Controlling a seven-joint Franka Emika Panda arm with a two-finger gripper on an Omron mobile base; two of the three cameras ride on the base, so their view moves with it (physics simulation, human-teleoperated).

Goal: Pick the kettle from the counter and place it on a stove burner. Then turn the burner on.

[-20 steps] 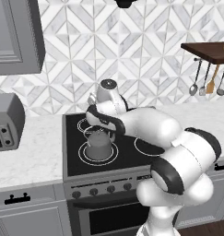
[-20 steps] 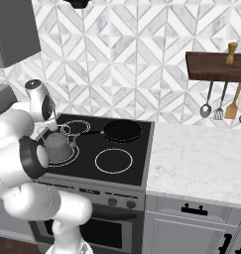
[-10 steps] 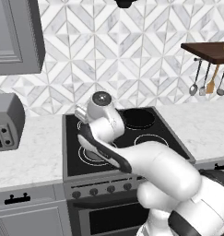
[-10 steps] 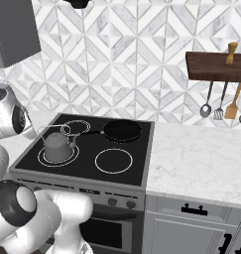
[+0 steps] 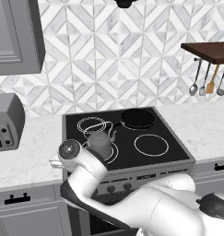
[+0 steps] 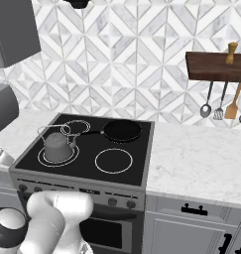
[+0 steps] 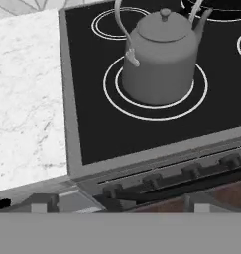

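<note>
kettle (image 7: 159, 62) upright on stove burner (image 7: 117, 97), knobs (image 7: 191, 171) clearest from hand view, gripper state unclear

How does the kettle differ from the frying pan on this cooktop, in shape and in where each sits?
The kettle is squat, rounded and grey, with a lid knob and arched wire handle; the frying pan is flat, shallow and black, its straight handle pointing left. The kettle stands inside the bold double rings of the front-left stove burner; the pan covers a rear burner, further right. Both rest upright on the black glass.
</note>
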